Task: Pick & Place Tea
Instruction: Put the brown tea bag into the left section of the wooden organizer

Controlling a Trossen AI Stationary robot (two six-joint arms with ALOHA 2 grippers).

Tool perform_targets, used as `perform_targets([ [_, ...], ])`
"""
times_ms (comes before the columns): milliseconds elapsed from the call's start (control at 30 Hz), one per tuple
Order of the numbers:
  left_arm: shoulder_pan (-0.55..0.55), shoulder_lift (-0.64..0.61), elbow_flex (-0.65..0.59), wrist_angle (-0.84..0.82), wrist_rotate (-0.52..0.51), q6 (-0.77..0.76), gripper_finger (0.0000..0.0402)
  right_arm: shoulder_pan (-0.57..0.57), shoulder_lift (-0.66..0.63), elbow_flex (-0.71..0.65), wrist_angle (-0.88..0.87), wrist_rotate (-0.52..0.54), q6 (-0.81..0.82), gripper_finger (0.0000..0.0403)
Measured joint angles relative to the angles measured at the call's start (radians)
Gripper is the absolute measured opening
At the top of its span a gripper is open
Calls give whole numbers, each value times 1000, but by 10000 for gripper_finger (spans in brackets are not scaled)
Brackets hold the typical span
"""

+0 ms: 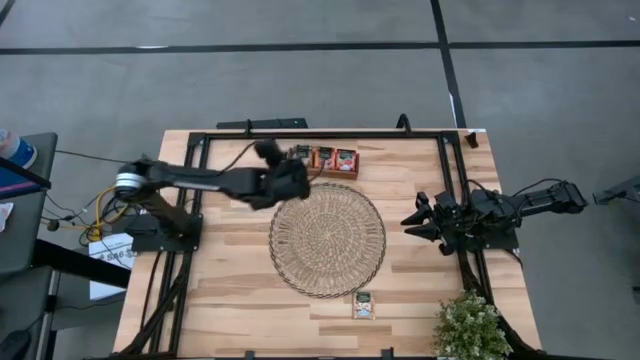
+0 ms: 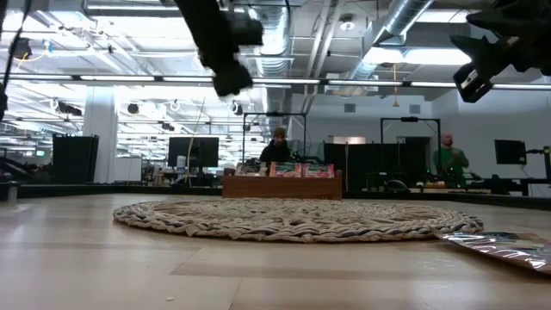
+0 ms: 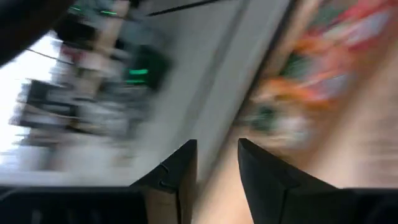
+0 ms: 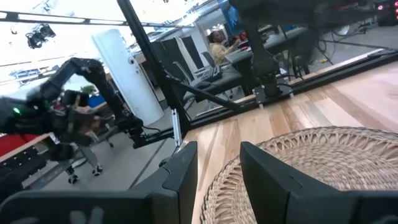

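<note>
Red-orange tea sachets [image 1: 335, 158] stand in a brown wooden tray [image 1: 322, 170] at the table's far edge, behind a round woven mat [image 1: 327, 238]. One pale sachet with a dark green top [image 1: 363, 305] lies flat on the table near the front edge, also in the low view [image 2: 504, 247]. My left gripper [image 1: 300, 172] hovers high above the table just left of the tray, open, with nothing between its fingers [image 3: 217, 162]. My right gripper [image 1: 412, 222] waits open at the mat's right side [image 4: 217, 168].
A potted plant [image 1: 470, 325] stands at the near right corner. A black frame [image 1: 320, 133] runs around the table's edges. People sit at desks in the room beyond the table [image 2: 277, 148].
</note>
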Motion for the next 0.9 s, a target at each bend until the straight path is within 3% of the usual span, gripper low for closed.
perform_targets([
  [167, -83, -145, 1, -140, 389, -466, 101, 0, 0, 0, -1, -1, 0, 114],
  [233, -96, -180, 1, -176, 480, -613, 101, 0, 0, 0, -2, -1, 0, 114],
  [333, -122, -209, 1, -220, 538, -763, 101, 0, 0, 0, -3, -2, 0, 114],
  [500, -196, -214, -23, -238, 553, -852, 101, 0, 1, 0, -5, -2, 0, 114],
  [700, -284, -214, -189, -103, 470, -1007, 101, 0, 1, 0, -10, -2, 0, 114],
  [900, -388, -226, -327, -75, 393, -1167, 89, 0, 1, 0, -10, -2, 0, 114],
])
